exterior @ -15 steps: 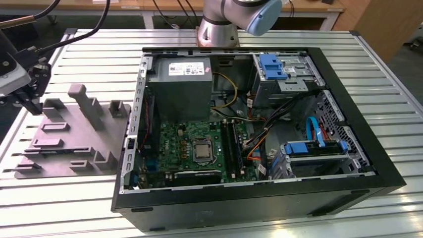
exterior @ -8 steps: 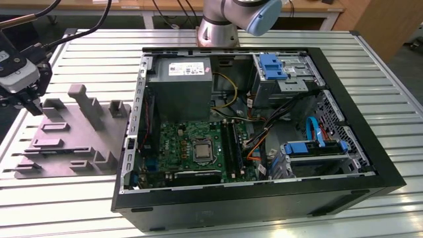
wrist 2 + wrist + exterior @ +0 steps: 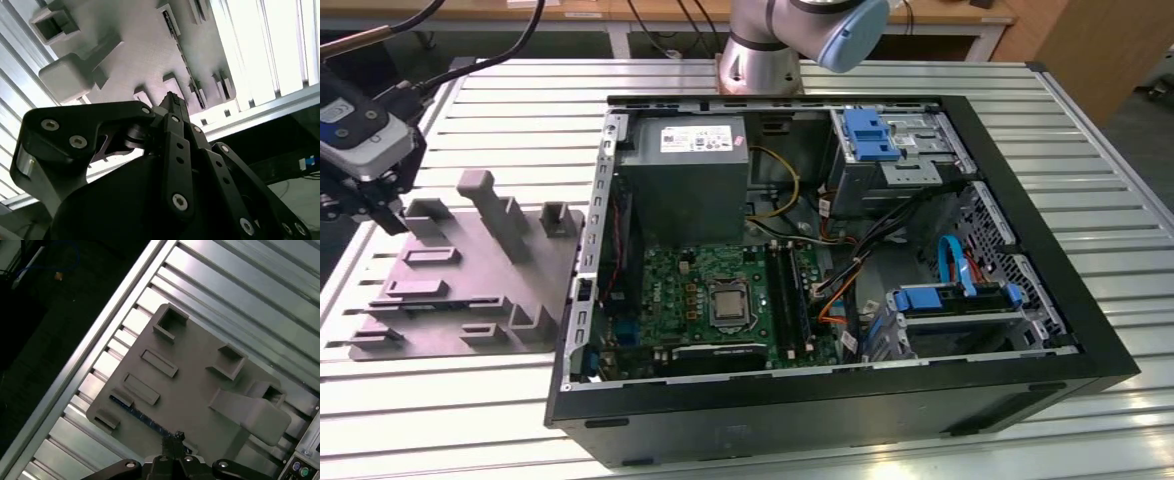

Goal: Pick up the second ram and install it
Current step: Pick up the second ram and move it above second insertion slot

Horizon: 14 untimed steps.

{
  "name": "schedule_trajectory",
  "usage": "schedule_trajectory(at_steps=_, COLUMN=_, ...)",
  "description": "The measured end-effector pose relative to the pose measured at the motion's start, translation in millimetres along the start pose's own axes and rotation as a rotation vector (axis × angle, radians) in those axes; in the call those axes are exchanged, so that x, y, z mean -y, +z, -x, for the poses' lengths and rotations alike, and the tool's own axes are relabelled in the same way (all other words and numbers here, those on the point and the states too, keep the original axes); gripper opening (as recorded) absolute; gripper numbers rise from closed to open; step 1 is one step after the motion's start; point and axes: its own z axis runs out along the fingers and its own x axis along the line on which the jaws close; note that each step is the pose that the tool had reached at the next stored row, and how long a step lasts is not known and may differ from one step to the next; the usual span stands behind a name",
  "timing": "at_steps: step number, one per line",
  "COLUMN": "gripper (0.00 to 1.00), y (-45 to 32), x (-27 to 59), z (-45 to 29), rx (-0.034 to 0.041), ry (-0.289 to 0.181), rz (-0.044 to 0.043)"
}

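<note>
Exterior view's left edge: the gripper (image 3: 384, 218), held well above a grey fixture plate (image 3: 467, 285), with dark cables (image 3: 527, 35) running up from the wrist. Fixture plate flat on a slatted metal surface (image 3: 454, 420), studded with raised blocks, shallow pockets and a tall post (image 3: 483, 205). Just beside the plate, toward the exterior view's right, an open computer case (image 3: 854, 400) lying on its side: green motherboard (image 3: 674, 280) on its floor, grey power supply (image 3: 683, 165) behind that, long black slot rails (image 3: 787, 290) next to the processor socket (image 3: 724, 300), a bright blue drive bracket (image 3: 867, 135) in the far corner. Arm's base (image 3: 767, 55) standing behind the case.

Seen in the first wrist view: the second ram (image 3: 142, 416), a thin dark-blue strip set on edge in a groove along the plate's border, a border at right angles to the surface's rim. Gripper tip (image 3: 176, 436) right on the line of that strip, toward the end nearer the tall post. Not installed yet; well apart from the case. Jaws: closed, not pinching the strip.

Second wrist view: black linkage of the gripper (image 3: 172, 100) in front, the plate's blocks and pockets beyond its tip.
</note>
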Motion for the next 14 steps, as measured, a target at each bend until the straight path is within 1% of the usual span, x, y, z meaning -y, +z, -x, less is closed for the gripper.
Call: schedule_trajectory(at_steps=14, gripper=0.10, y=4.6, x=0.2, z=0.0, rx=-0.0112, ry=-0.254, rz=0.0006)
